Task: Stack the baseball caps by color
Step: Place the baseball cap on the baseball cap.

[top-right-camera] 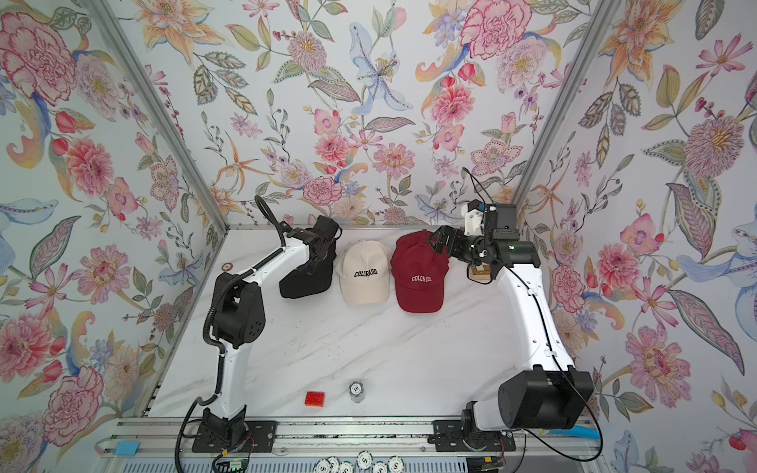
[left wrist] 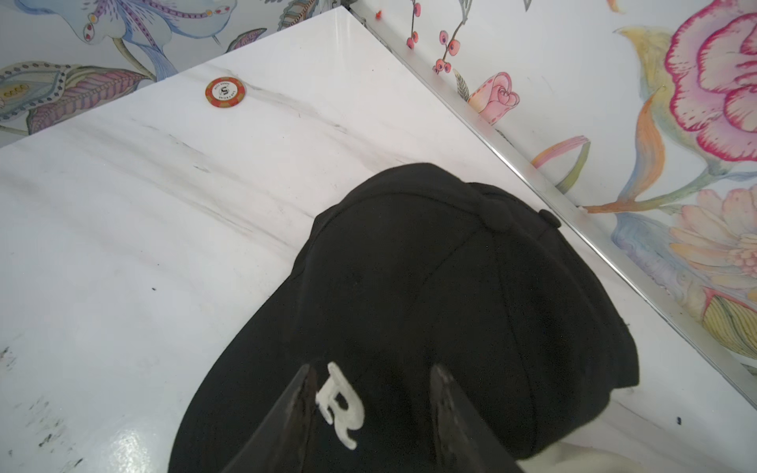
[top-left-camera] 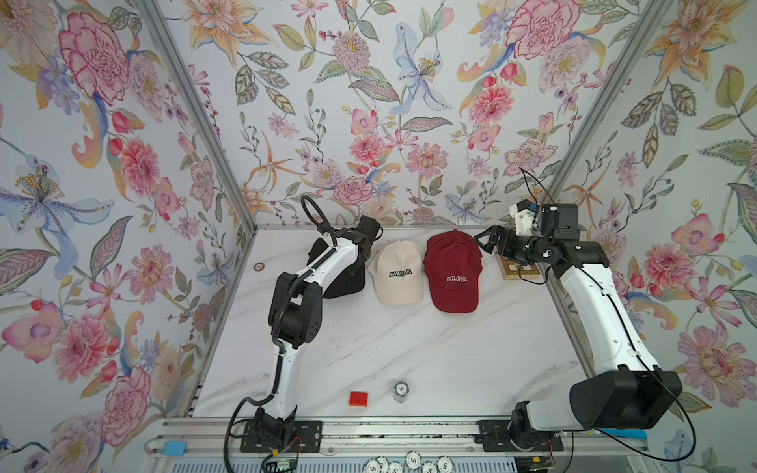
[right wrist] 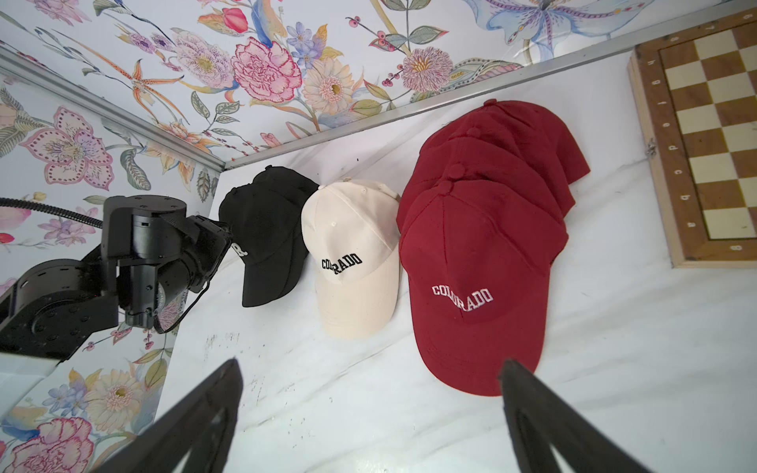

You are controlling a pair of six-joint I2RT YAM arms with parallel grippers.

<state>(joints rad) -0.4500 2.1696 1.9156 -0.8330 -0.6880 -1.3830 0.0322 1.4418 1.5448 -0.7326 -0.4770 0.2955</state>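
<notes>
Three piles sit in a row along the back of the table (top-left-camera: 409,352): black caps (right wrist: 266,233) on the left, cream caps (top-left-camera: 399,274) in the middle, dark red caps (right wrist: 483,245) on the right. I count four reds fanned out and at least two blacks going by the top buttons. For cream, can't tell past one.

The left gripper (left wrist: 372,389) is half open straddling the black "R", pinching nothing. The right gripper (right wrist: 368,368) is spread wide and empty, near the reds.

A chessboard (right wrist: 717,135) lies beside the reds. There's also one orange chip (left wrist: 225,92), a red brick (top-left-camera: 358,398) and a chip stack (top-left-camera: 401,391). The left arm (top-left-camera: 327,262) covers much of the black pile in both top views.
</notes>
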